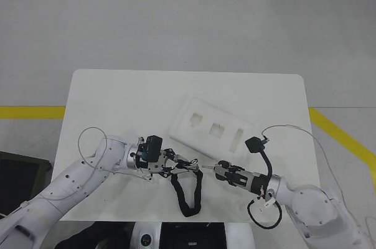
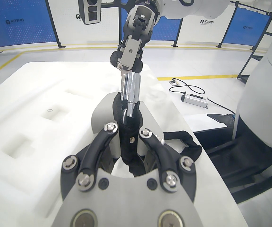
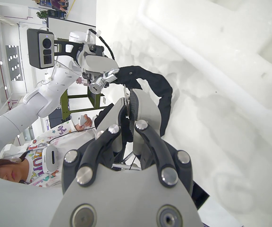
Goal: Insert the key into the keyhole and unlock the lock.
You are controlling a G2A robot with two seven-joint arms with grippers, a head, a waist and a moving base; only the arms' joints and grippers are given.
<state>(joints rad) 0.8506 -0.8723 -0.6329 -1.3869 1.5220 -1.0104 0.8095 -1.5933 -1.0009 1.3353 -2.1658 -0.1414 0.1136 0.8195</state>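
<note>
A chain lock with a chrome cylinder [image 2: 131, 88] and a black fabric sleeve [image 2: 126, 128] is held above the table near its front edge. My left gripper [image 2: 129, 109] is shut on the sleeve just behind the cylinder. The rest of the black chain [image 1: 188, 194] hangs down in a loop. In the right wrist view the round keyhole face [image 3: 95, 88] points toward my right gripper [image 3: 128, 100]. That gripper is shut on a small metal key [image 3: 126, 98]. In the top view the key tip [image 1: 207, 167] is level with the cylinder [image 1: 192, 165], a short gap away.
A white foam tray [image 1: 194, 134] with several rectangular recesses lies on the white table [image 1: 113, 99] behind both grippers. The table's front edge runs just below the hanging chain. Cables loop off both wrists.
</note>
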